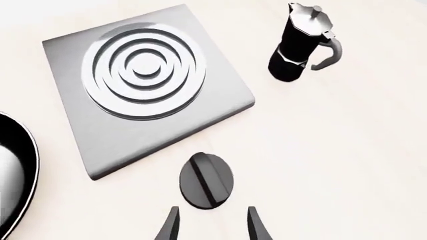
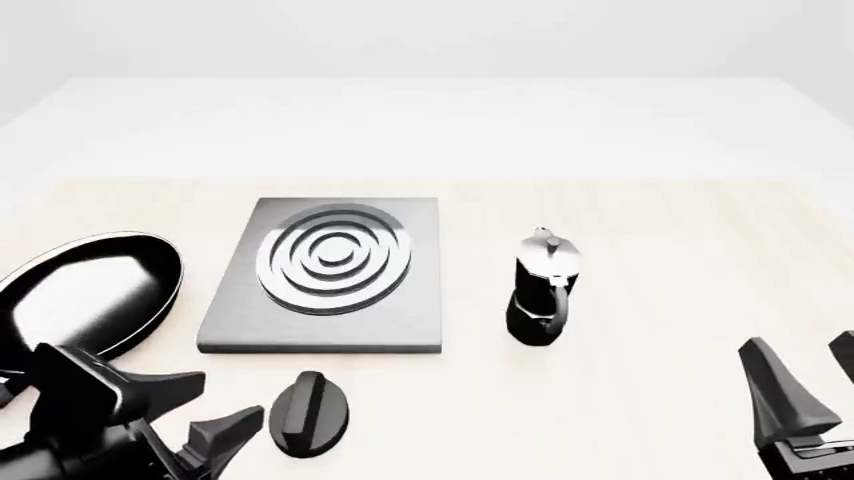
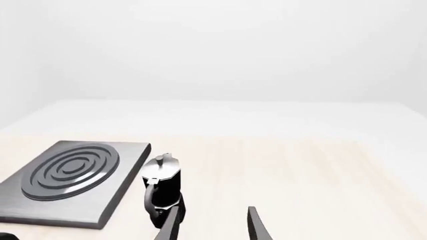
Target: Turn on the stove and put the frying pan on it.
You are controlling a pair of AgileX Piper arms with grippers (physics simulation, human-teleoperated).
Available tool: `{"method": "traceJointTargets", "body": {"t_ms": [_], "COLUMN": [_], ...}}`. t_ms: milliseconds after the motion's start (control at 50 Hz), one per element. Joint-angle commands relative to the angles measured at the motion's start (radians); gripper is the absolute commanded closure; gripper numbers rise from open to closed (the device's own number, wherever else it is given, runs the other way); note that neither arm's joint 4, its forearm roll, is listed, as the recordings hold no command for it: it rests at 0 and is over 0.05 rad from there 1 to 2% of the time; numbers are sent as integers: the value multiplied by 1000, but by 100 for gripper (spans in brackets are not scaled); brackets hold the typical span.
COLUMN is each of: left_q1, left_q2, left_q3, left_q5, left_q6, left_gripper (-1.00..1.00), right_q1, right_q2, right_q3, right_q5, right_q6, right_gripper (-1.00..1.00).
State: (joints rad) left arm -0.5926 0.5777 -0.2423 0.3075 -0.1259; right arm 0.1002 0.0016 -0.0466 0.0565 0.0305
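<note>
The stove (image 2: 320, 300) is a flat grey slab with a ringed silver burner (image 2: 334, 258), lying left of centre on the table. Its black oval knob (image 2: 310, 413) lies apart, just in front of the slab. The frying pan (image 2: 87, 295), black with a glossy inside, rests on the table left of the stove; my left arm covers its near side. My left gripper (image 2: 207, 410) is open just left of the knob, not touching it. In the left wrist view the knob (image 1: 207, 180) lies just beyond the open gripper (image 1: 212, 222), in front of the stove (image 1: 73, 135). My right gripper (image 2: 807, 370) hangs open and empty at the near right.
A black-and-silver moka pot (image 2: 543, 290) stands upright right of the stove. It also shows as the moka pot (image 1: 300, 45) in the left wrist view. In the right wrist view the moka pot (image 3: 162, 187) stands beyond my right gripper (image 3: 212, 225), beside the stove (image 3: 73, 200).
</note>
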Motion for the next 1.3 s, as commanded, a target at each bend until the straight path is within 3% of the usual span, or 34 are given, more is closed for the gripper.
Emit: {"method": "traceJointTargets", "body": {"t_ms": [20,160,200,520,560,820,1160,1300], "left_q1": [-53,-53,-49,-32,-38,-42,-59,-72], "left_q2": [78,116,202,477,553,693,761,831], "left_q3": [49,65,92,136,144,135,121,132], "left_q5": [-76,-126,-230,-518,-593,-714,-763,-840], "left_q6": [-34,-38,-41,-38,-39,-26,-24,-33], "left_gripper": [-100,-100,-100,-100,-100,-100,-100,-100], "right_q1": [-2,-3,-4,-6,-8,-13,-19,-23], "right_q2": [-1,-1,-1,-1,-1,0,0,1], "right_q3": [-2,-1,-1,3,2,4,9,13], "right_q5": [3,1,3,2,4,5,3,1], "right_q6": [6,10,11,12,12,11,11,11], "right_gripper": [-100,-100,-100,-100,-100,-100,-100,-100]}}
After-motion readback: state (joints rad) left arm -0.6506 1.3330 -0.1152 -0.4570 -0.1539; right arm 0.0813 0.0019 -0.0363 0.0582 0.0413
